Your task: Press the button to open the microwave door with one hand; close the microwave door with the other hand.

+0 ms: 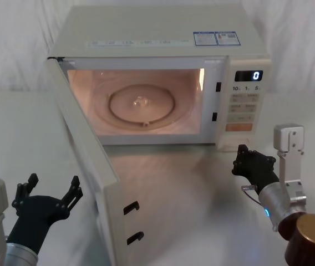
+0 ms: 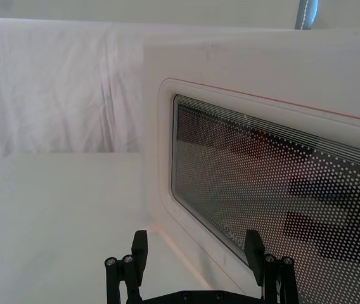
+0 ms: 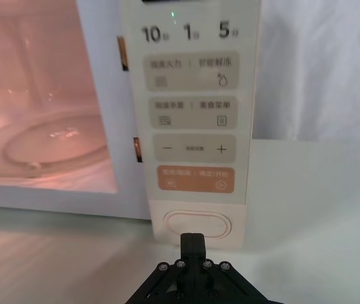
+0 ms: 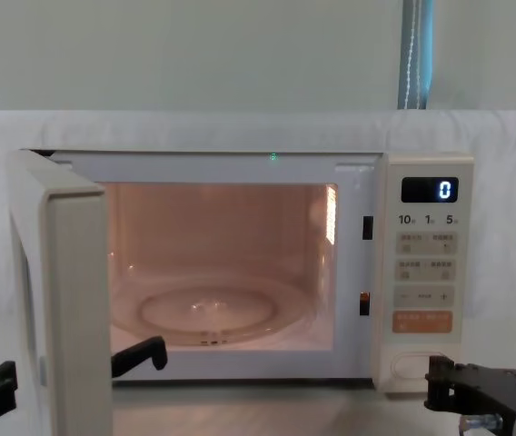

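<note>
Cream microwave door (image 1: 88, 166) swung wide, outer face just right of spread left claw (image 1: 49, 191); right claw (image 1: 252, 160) pressed together near button (image 3: 196, 224).

A lab setup: white cloth backdrop (image 1: 13, 50) draped behind the table (image 1: 202, 188).

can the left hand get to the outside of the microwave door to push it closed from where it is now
Probably yes. The left hand sits open, low on the outer side of the microwave door, which stands swung wide open. In the left wrist view its fingers face the door's window with nothing between them.
</note>
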